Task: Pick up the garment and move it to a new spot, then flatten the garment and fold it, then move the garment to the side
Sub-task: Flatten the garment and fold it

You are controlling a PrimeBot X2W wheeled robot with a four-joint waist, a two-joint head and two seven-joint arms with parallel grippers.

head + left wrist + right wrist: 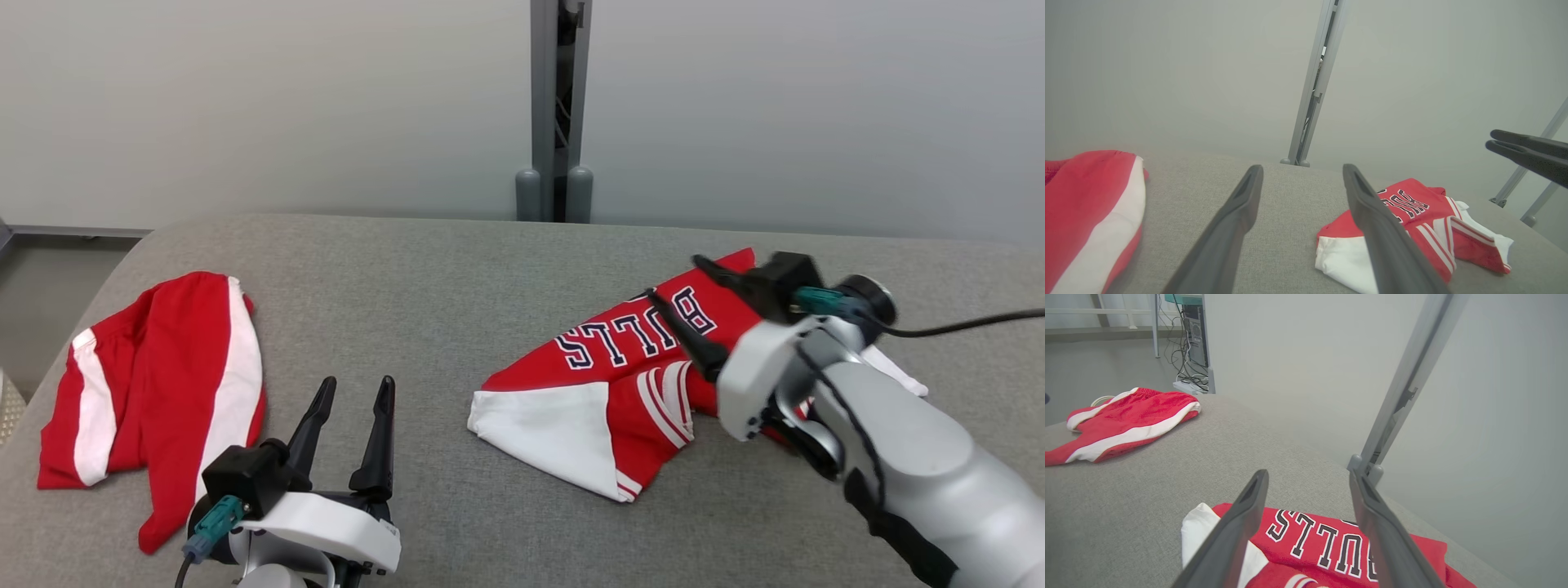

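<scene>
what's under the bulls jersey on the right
The jersey lies bunched directly on the grey table, with a white panel turned up at its near corner. Anything beneath its folds is covered and cannot be seen.

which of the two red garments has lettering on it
The crumpled jersey by the right pincer, printed BULLS; the shorts at left show only white stripes.

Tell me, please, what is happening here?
The robot is handling clothes on a grey table. Its right gripper hangs above the crumpled red Bulls jersey with fingers open, holding nothing. The left gripper sits open near the red-and-white shorts, touching nothing.
</scene>
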